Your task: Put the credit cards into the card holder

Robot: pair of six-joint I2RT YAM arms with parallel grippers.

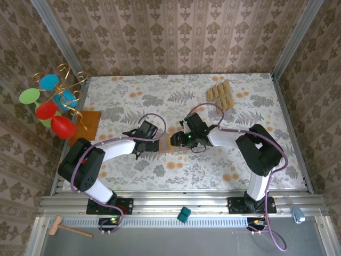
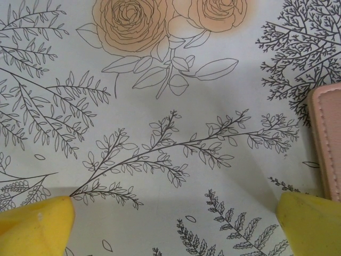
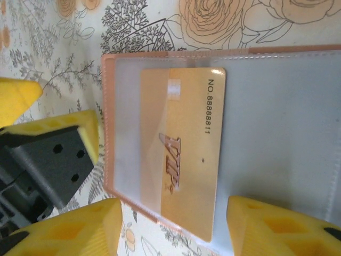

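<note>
Floral-clothed table (image 1: pixel 235 159), patterned walls around. Both arms bent inward, meeting mid-table. Left gripper (image 1: pixel 154 145) (image 2: pixel 176 224) low over the cloth just left of the holder (image 1: pixel 171 143) (image 2: pixel 327 138) (image 3: pixel 277 122), fingers spread wide, holding nothing. Right gripper (image 1: pixel 181 140) (image 3: pixel 176 229) angled down over it, fingers parted astride one card (image 3: pixel 186 154). Holder flat, open, lining up. Card lengthwise front-back, partly under the clear pocket. Spare cards (image 1: pixel 219 95) far right.

Open card holder (image 3: pixel 277 128) pockets one gold card (image 3: pixel 186 154); remaining credit cards (image 1: pixel 219 94) lie apart.
</note>
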